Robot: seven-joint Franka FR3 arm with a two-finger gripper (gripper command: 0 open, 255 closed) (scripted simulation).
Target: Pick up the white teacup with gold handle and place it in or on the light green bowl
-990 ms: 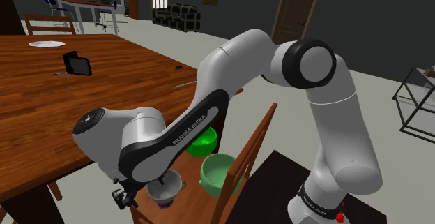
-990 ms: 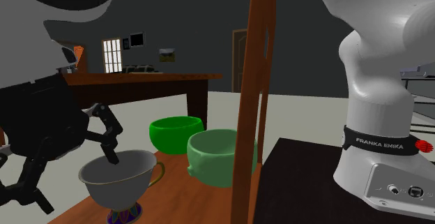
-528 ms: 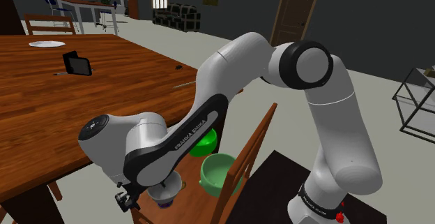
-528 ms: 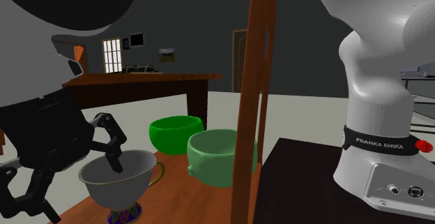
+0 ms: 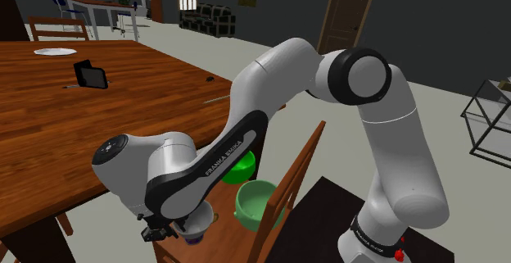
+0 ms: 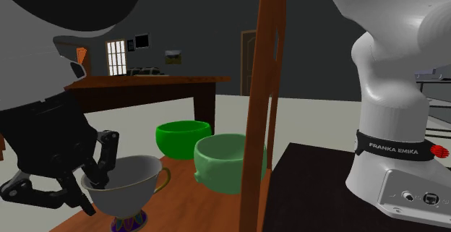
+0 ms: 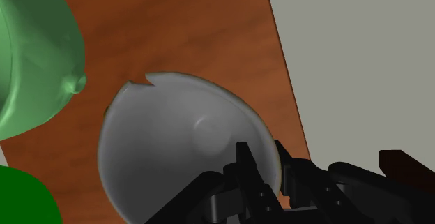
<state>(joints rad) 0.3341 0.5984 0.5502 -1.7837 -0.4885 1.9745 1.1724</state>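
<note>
On the wooden chair seat (image 5: 223, 235) in the shoulder view, the pale teacup (image 5: 199, 219) stands just beside the light green bowl (image 5: 258, 200), and the pincer (image 5: 168, 230) has sunk lower against its rim than half a second ago. In the second exterior view the fingers (image 6: 107, 151), spread wide a moment back, have drawn together, one inside the teacup and one outside. The wrist view shows them clamped on the teacup's wall, so the grasp looks made and the lift toward the bowl probably comes next.
</note>
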